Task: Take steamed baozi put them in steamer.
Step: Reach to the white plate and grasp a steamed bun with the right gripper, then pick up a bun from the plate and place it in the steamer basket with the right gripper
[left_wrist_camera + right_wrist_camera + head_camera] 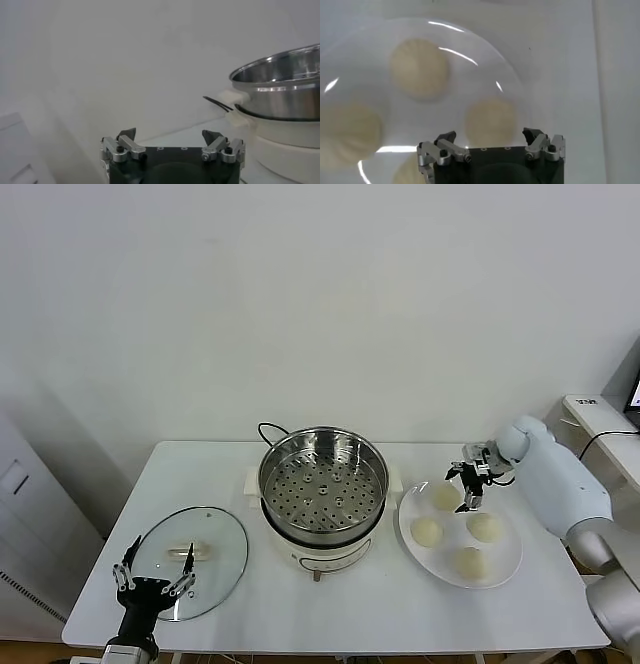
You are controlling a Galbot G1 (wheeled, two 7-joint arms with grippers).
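hovering right gripper [470, 489], jaws released and empty, just above the far-left baozi [444, 496] on the plate [505, 569]; steamer [322, 484] lies left. left gripper [152, 582] parked near-left, jaws released.

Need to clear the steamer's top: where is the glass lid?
In the head view the glass lid lies flat on the table's left side, left of the steamer, with the open left gripper at its near edge.
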